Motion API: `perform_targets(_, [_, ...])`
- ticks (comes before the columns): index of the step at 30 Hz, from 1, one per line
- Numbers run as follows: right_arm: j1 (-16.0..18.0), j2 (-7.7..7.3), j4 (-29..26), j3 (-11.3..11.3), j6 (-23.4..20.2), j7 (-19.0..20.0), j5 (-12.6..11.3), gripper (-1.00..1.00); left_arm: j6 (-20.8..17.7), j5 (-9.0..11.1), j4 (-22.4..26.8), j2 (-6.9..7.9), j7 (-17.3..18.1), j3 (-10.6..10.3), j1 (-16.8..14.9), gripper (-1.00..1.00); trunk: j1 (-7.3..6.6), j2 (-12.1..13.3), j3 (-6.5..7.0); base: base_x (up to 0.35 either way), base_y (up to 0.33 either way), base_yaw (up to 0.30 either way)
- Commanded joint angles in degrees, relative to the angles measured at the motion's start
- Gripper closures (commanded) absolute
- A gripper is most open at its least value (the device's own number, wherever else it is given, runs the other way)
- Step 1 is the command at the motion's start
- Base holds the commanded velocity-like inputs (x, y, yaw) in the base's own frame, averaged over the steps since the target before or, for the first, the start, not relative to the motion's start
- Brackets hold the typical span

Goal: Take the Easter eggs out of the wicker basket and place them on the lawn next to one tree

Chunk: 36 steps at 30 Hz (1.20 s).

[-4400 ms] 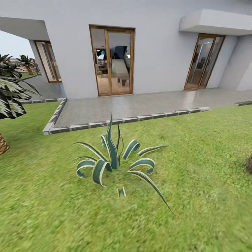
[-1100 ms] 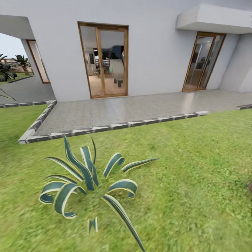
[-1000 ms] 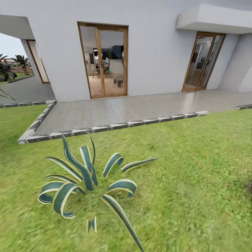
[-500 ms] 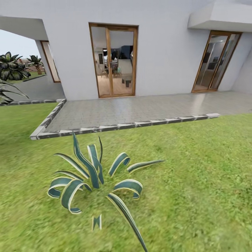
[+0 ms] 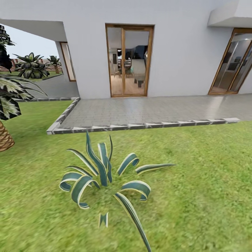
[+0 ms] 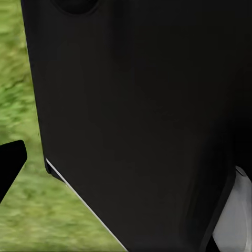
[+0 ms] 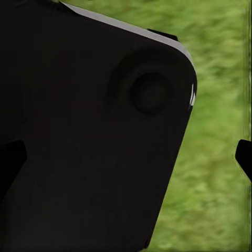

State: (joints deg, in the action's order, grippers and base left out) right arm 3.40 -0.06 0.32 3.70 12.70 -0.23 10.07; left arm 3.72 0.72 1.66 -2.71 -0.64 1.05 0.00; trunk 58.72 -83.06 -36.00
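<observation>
Outdoors, at the far left of the head view, a palm [image 5: 7, 105] with dark striped fronds and a scaly brown trunk stands on the lawn [image 5: 196, 175], cut off by the frame edge. Behind it, in the upper left, smaller palms [image 5: 32, 66] show past the house corner. Left of center in the lower half, a striped agave plant [image 5: 105, 175] spreads its curling blue-green leaves over the grass. Above it, a grey paved terrace [image 5: 140, 112] edged with a stone curb [image 5: 140, 126] runs across the middle. A wood-framed glass door [image 5: 129, 61] sits at upper center in the white house wall [image 5: 182, 52], and a second glass door [image 5: 232, 63] at the upper right.

Both wrist views look onto dark robot bodywork with blurred grass [image 6: 21, 105] beside it (whether either gripper is open or closed cannot be told).
</observation>
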Motion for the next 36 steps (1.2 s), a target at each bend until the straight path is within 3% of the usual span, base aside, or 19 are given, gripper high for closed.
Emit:
perform_targets(1, [0.0,-0.02,0.0,0.3,0.1,0.0,0.1,-1.00,0.1,0.1,0.0,-0.01,-0.1,0.1,0.0,-1.00,0.01,0.0,-0.04,0.121,-0.276,0.022])
perform_targets(18, [0.0,0.00,0.1,0.3,0.1,0.1,0.3,-1.00,0.1,-0.1,0.0,-0.22,-0.1,0.0,0.0,-1.00,0.01,0.0,-0.04,0.134,-0.306,0.002])
perform_targets(29, [0.0,-0.01,0.1,0.3,0.1,0.1,0.3,-1.00,0.1,-0.1,0.0,-0.27,-0.1,0.0,0.0,-1.00,0.01,0.0,-0.04,0.016,-0.332,0.000])
perform_targets(36, [0.0,-0.06,0.1,0.5,0.2,0.0,0.1,-1.00,0.5,0.2,0.1,-0.10,-0.1,0.3,0.0,-1.00,0.01,0.0,-0.04,0.000,0.000,0.000])
